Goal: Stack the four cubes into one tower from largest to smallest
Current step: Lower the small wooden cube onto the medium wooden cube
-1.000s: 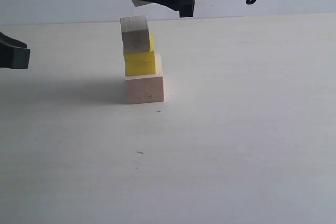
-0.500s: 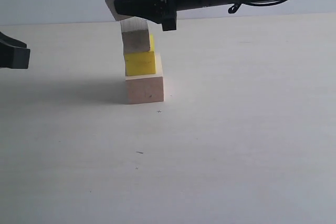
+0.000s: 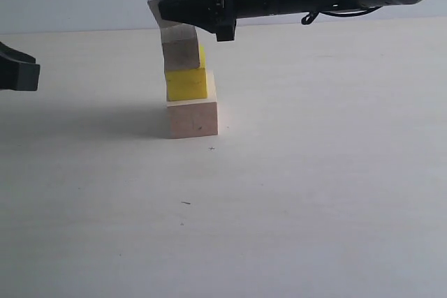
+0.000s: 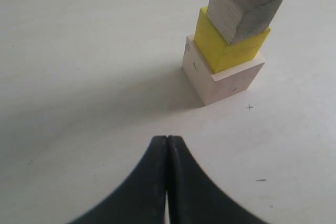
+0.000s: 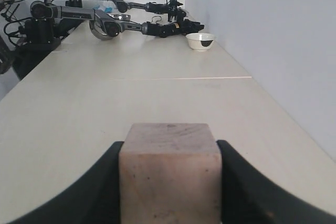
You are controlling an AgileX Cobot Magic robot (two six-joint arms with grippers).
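1. over the stacked large pale wooden cube [image 3: 193, 118], bright yellow cube [image 3: 186, 84] and medium pale wooden cube [image 3: 181, 55], the right gripper [image 3: 167, 6] had arrived, lower.
2. its jaws gripped the tiny pale wooden cube [image 5: 169, 177]; placement looked imminent.
3. the left gripper [image 4: 167, 182] was closed, empty.

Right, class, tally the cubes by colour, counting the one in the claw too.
Pale wood: 3 (bottom cube, top stacked cube, held cube)
Yellow: 1 (yellow cube)
Total: 4
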